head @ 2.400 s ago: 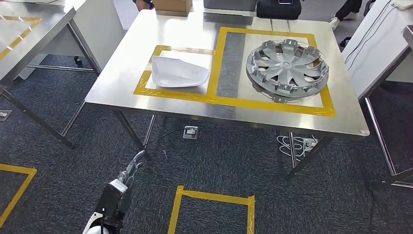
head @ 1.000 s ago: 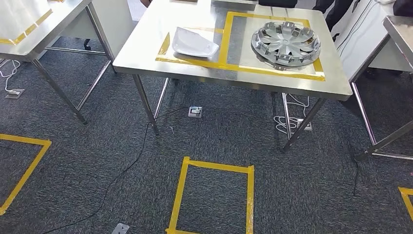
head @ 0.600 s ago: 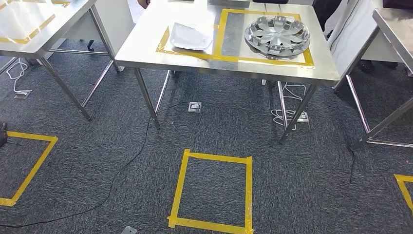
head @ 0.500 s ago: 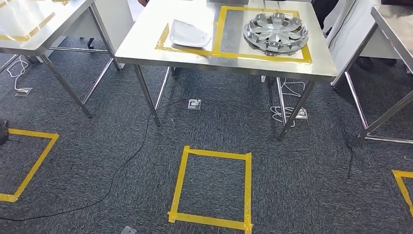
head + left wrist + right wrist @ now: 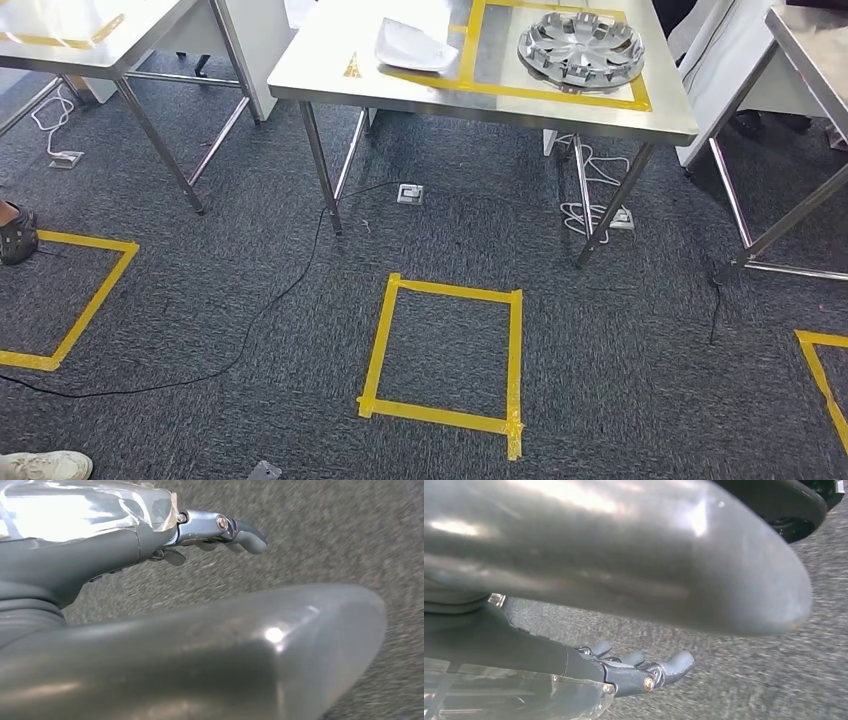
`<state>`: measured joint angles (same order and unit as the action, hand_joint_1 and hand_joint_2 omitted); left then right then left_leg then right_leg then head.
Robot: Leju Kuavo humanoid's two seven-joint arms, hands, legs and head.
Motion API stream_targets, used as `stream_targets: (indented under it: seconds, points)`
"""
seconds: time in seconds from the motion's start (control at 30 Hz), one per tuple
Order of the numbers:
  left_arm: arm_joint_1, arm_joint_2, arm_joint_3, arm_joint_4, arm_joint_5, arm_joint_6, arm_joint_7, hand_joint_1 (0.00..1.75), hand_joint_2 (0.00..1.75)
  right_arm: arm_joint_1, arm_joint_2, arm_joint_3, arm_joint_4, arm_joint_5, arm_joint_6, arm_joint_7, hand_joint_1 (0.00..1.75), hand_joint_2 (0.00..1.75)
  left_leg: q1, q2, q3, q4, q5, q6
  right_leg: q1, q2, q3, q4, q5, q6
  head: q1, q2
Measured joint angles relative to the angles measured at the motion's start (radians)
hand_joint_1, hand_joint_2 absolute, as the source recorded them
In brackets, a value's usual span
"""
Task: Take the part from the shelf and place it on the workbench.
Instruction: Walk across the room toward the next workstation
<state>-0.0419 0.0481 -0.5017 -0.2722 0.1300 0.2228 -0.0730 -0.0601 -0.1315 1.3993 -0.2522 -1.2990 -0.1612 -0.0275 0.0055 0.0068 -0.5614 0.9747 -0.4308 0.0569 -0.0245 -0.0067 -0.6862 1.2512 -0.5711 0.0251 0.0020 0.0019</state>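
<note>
Steel workbench [image 5: 330, 85] | hubcap [image 5: 580, 47], white part [image 5: 414, 45] on top | both hands spread, empty

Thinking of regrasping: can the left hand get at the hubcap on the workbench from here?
Probably not. The left hand hangs over carpet, holding nothing, while the hubcap lies far off on the workbench, open floor between.

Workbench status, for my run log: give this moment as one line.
hubcap on workbench in taped frame | white part beside it | left hand empty | right hand empty
</note>
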Motion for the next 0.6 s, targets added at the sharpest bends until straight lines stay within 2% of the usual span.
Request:
stream_targets:
  seconds: [0.03,0.07,0.1,0.13,0.17,0.2,0.23,0.27,0.3,0.33,0.37,0.4,0.43,0.47,0.5,0.53,0.57,0.6]
  points:
    - [0.0,-0.001,-0.002,0.0,0.003,0.003,0.0,0.0,0.0,-0.003,-0.001,0.0,0.002,0.002,0.002,0.0,0.0,0.0,-0.002,0.001,-0.019,0.002,0.015,-0.001,0.0,0.0,0.01,0.032,0.003,0.009,0.0,0.0]
    - [0.0,-0.001,-0.004,0.001,0.007,0.007,0.001,0.0,0.0,-0.006,-0.002,0.0,0.003,0.003,0.004,0.0,0.0,0.0,-0.003,0.001,-0.038,0.004,0.029,-0.002,0.0,0.001,0.036,0.03,0.023,0.02,0.0,0.0]
    - [-0.001,-0.002,-0.006,0.001,0.011,0.012,0.002,0.0,0.0,-0.009,-0.004,0.0,0.005,0.004,0.007,0.0,0.0,0.0,-0.004,0.002,-0.057,0.007,0.043,-0.005,0.0,0.001,0.081,-0.009,0.046,0.028,0.0,0.0]
    - [-0.002,-0.003,-0.008,0.001,0.014,0.014,0.004,0.0,0.0,-0.014,-0.005,0.0,0.007,0.004,0.008,0.0,0.0,0.0,-0.005,0.001,-0.073,0.01,0.056,-0.009,0.001,0.001,0.141,-0.08,0.054,0.029,0.0,0.0]
    - [-0.003,-0.004,-0.008,0.002,0.016,0.015,0.007,0.0,0.0,-0.019,-0.007,0.0,0.009,0.004,0.01,0.0,0.0,0.0,-0.007,0.001,-0.084,0.013,0.067,-0.013,0.003,0.001,0.204,-0.168,0.045,0.024,-0.001,0.0]
    - [-0.005,-0.005,-0.009,0.002,0.017,0.015,0.009,0.0,0.0,-0.023,-0.009,0.0,0.011,0.004,0.01,0.0,0.0,0.0,-0.008,0.002,-0.091,0.013,0.08,-0.018,0.006,0.002,0.249,-0.239,0.031,0.016,-0.002,0.0]
    - [-0.006,-0.006,-0.009,0.002,0.018,0.014,0.011,0.0,0.0,-0.027,-0.01,0.0,0.012,0.004,0.01,-0.001,0.0,0.0,-0.008,0.002,-0.094,0.011,0.091,-0.025,0.01,0.002,0.274,-0.284,0.016,0.007,-0.002,0.0]
    - [-0.007,-0.007,-0.011,0.002,0.019,0.013,0.012,0.0,0.0,-0.029,-0.01,0.0,0.013,0.004,0.01,-0.001,0.0,0.0,-0.007,0.003,-0.095,0.007,0.104,-0.031,0.013,0.002,0.277,-0.304,0.014,0.0,-0.003,0.0]
    - [-0.006,-0.007,-0.012,0.004,0.018,0.012,0.014,0.0,0.0,-0.03,-0.01,0.0,0.014,0.003,0.01,-0.001,0.0,0.0,-0.003,0.003,-0.097,0.004,0.112,-0.038,0.012,0.002,0.265,-0.301,0.023,-0.007,-0.003,0.0]
    - [-0.006,-0.007,-0.015,0.005,0.017,0.01,0.017,0.0,0.0,-0.03,-0.009,0.0,0.015,0.001,0.01,-0.001,0.0,0.0,0.0,0.002,-0.103,0.01,0.101,-0.045,0.011,0.0,0.255,-0.301,0.035,-0.016,-0.003,0.0]
    - [-0.005,-0.007,-0.019,0.007,0.015,0.007,0.021,0.0,0.0,-0.03,-0.009,0.0,0.016,0.0,0.011,-0.001,0.0,0.0,0.003,0.0,-0.111,0.029,0.069,-0.051,0.009,-0.001,0.243,-0.302,0.049,-0.025,-0.004,0.0]
    - [-0.005,-0.007,-0.022,0.009,0.014,0.001,0.024,0.0,0.0,-0.029,-0.008,-0.001,0.017,-0.002,0.011,-0.002,0.0,0.0,0.006,-0.002,-0.122,0.067,0.016,-0.057,0.006,-0.003,0.228,-0.302,0.064,-0.032,-0.003,0.0]
    - [-0.006,-0.008,-0.025,0.009,0.013,-0.007,0.028,0.0,0.0,-0.029,-0.009,-0.001,0.018,-0.002,0.011,-0.002,0.0,0.0,0.007,-0.003,-0.134,0.125,-0.047,-0.062,0.008,-0.004,0.211,-0.301,0.078,-0.037,-0.004,0.0]
    - [-0.008,-0.007,-0.028,0.009,0.013,-0.016,0.033,0.0,0.0,-0.029,-0.009,-0.002,0.019,-0.003,0.012,-0.003,0.0,0.0,0.008,-0.003,-0.143,0.189,-0.097,-0.066,0.009,-0.004,0.197,-0.301,0.092,-0.039,-0.004,0.0]
    - [-0.01,-0.007,-0.031,0.009,0.014,-0.023,0.037,0.0,0.0,-0.029,-0.008,-0.002,0.02,-0.003,0.014,-0.004,0.0,0.0,0.008,-0.003,-0.147,0.252,-0.124,-0.068,0.01,-0.004,0.18,-0.299,0.106,-0.039,-0.004,0.0]
    - [-0.012,-0.007,-0.034,0.009,0.014,-0.028,0.042,0.0,0.0,-0.029,-0.008,-0.003,0.02,-0.003,0.016,-0.004,0.0,0.0,0.008,-0.003,-0.142,0.297,-0.123,-0.07,0.012,-0.004,0.162,-0.295,0.12,-0.038,-0.004,0.0]
    - [-0.014,-0.006,-0.037,0.009,0.014,-0.032,0.045,0.0,0.0,-0.029,-0.007,-0.003,0.02,-0.003,0.019,-0.004,0.0,0.0,0.008,-0.003,-0.123,0.309,-0.101,-0.069,0.013,-0.004,0.145,-0.291,0.132,-0.036,-0.005,0.0]
    - [-0.015,-0.006,-0.039,0.009,0.014,-0.033,0.048,0.0,0.0,-0.029,-0.006,-0.003,0.021,-0.003,0.021,-0.004,0.0,0.0,0.007,-0.004,-0.084,0.286,-0.073,-0.065,0.014,-0.004,0.125,-0.286,0.144,-0.034,-0.005,0.0]
